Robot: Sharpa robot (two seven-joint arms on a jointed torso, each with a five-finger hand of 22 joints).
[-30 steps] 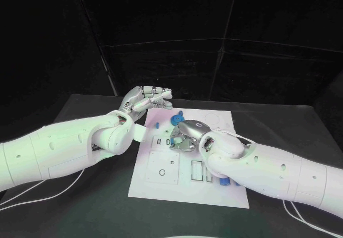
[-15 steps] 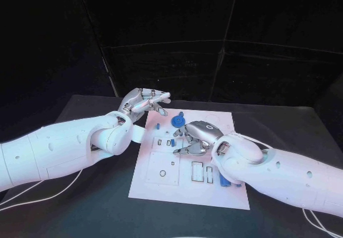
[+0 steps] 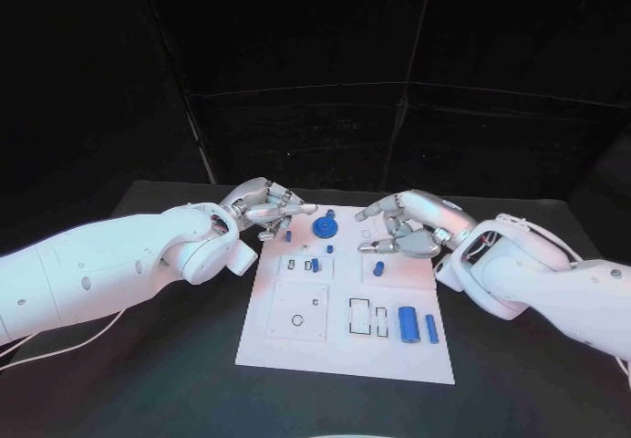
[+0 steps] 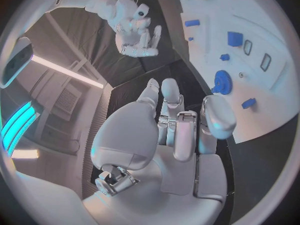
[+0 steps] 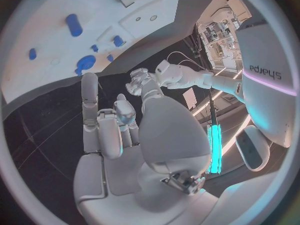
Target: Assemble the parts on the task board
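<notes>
The board (image 3: 345, 342) is lying mid-table with blue parts on it: a gear (image 3: 326, 225) near its far edge, two cylinders (image 3: 418, 325) lying near its right edge. The right hand (image 3: 410, 226) is hovering over the far right corner, fingers loosely spread, grasping nothing. The left hand (image 3: 267, 208) is hanging beside the far left corner, fingers curled in on nothing.

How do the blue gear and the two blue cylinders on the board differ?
The blue gear is round and toothed; the two blue cylinders are long and smooth. The gear sits at the task board's far end between the hands; the cylinders lie side by side near its front right corner. All are blue and unheld.
</notes>
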